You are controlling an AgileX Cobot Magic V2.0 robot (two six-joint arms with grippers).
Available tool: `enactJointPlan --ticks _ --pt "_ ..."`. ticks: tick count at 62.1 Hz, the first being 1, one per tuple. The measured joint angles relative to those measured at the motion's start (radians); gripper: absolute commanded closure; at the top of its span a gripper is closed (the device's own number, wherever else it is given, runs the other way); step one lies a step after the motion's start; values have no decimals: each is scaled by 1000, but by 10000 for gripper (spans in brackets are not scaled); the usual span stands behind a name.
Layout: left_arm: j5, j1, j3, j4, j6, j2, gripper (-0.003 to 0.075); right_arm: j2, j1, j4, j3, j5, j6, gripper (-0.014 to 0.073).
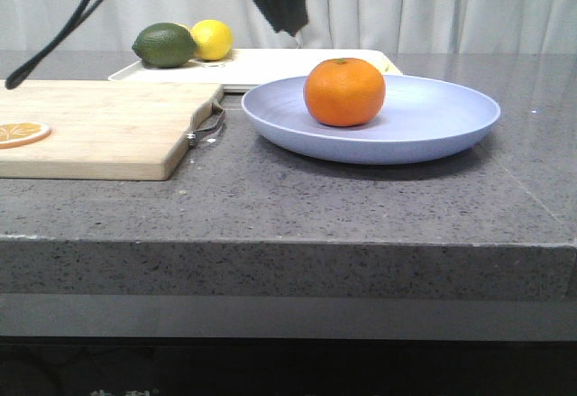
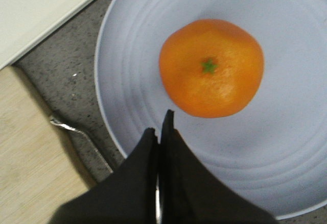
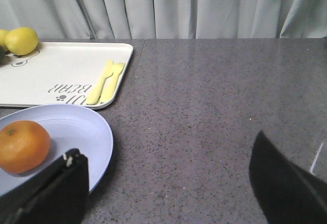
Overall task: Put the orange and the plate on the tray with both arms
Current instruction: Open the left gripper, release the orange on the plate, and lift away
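Grey stone table [image 1: 361, 198] carries everything, and we judge the main risk to be the orange [image 1: 343, 91] rolling off the plate [image 1: 433, 121] if the plate is lifted unevenly, since the fruit sits loose near its middle. The plate lies on bare table in front of the tray [image 3: 56, 73], not on it. The tray, toward the far edge, holds a lemon [image 1: 212, 39], a dark green fruit [image 1: 165, 44] and yellow cutlery [image 3: 104, 81]. A wooden board [image 1: 108, 125] near the left edge bears a dried slice [image 1: 22, 132]. The left gripper [image 2: 160, 132] hangs above the plate, jaws together and empty. The right gripper [image 3: 168, 178] stands wide apart high above the table, holding nothing.
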Motion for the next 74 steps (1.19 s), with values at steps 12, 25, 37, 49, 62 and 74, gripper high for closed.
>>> enactJointPlan --ticks 12,25,37,49,62,74 --pt "2 51 47 -32 -13 -68 738 0 0 -2 0 2 0 -49" --pt "-5 210 240 -41 -42 -218 738 0 0 -2 0 2 0 -49" --pt "-154 402 558 -101 -53 -461 738 0 0 -2 0 2 0 -49" --pt "-344 529 880 -123 -54 -727 738 20 0 -2 0 2 0 -49" --pt "-532 575 1200 -129 -54 -1064 738 103 0 -2 -35 11 0 -49" --pt "-642 576 1450 -136 -54 -1416 738 194 0 -2 -80 28 0 -49"
